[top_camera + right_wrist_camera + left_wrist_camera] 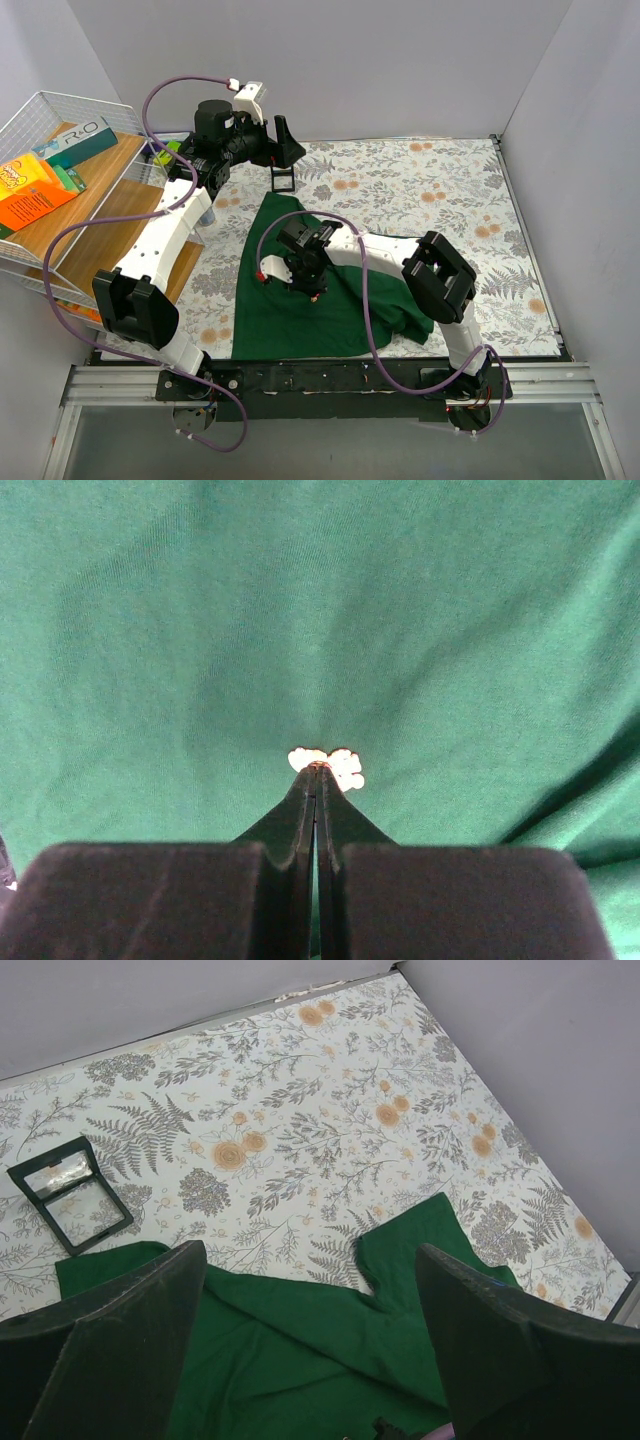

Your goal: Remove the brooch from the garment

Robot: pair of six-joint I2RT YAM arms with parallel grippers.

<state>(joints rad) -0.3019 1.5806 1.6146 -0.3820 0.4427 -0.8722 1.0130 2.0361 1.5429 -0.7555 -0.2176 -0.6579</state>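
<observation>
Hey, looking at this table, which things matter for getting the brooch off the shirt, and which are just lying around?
For the job: green garment, white brooch on it, right gripper shut with tips at the brooch, left gripper open.
Lying about: small black-framed case, wire basket with boxes, floral table cover.

The right black pincer (317, 771) is pressed shut on the near edge of a small white beaded brooch (341, 765), which sits on the dark green cloth garment (300, 610).
</observation>
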